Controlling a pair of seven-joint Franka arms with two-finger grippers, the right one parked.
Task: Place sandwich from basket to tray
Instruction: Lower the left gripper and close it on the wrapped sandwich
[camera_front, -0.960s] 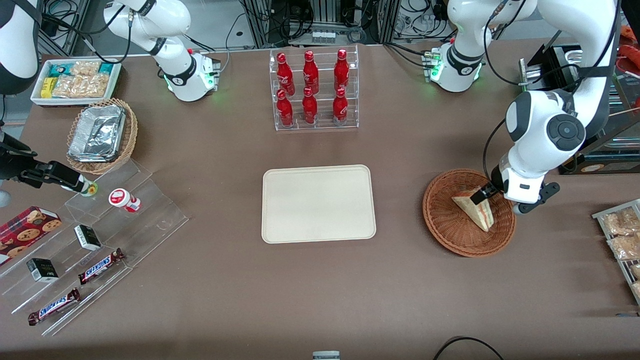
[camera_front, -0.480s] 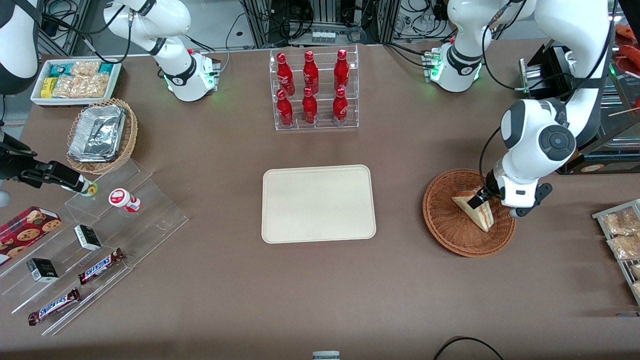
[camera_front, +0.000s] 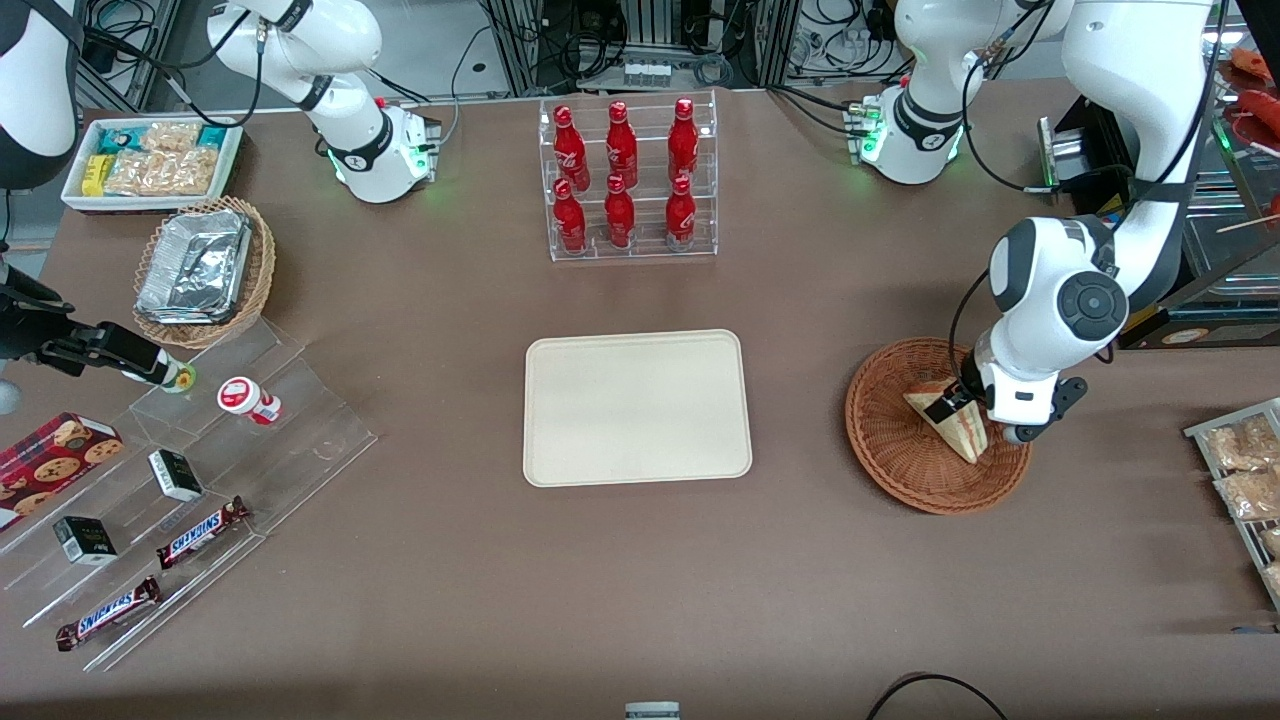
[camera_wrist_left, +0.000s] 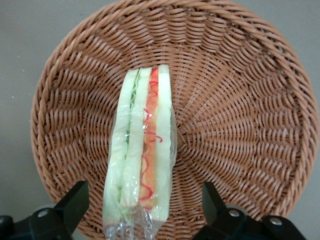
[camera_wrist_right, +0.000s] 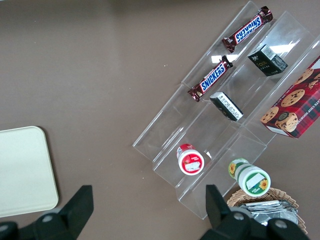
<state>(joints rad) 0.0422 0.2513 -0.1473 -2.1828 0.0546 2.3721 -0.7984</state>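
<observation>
Item: left arm's black two-finger gripper (camera_wrist_left: 142, 207), lowered since a second ago, fingers spread wide astride the untouched plastic-wrapped white-bread sandwich wedge (camera_wrist_left: 142, 160) in the round reddish-brown wicker basket (camera_front: 890, 455); cream rectangular tray (camera_front: 637, 407) awaits nearby.

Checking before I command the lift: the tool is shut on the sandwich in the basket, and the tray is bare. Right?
Not quite. In the left wrist view the tool is open, its fingers standing apart either side of the sandwich, which lies in the basket. The tray is bare, as you say.
</observation>
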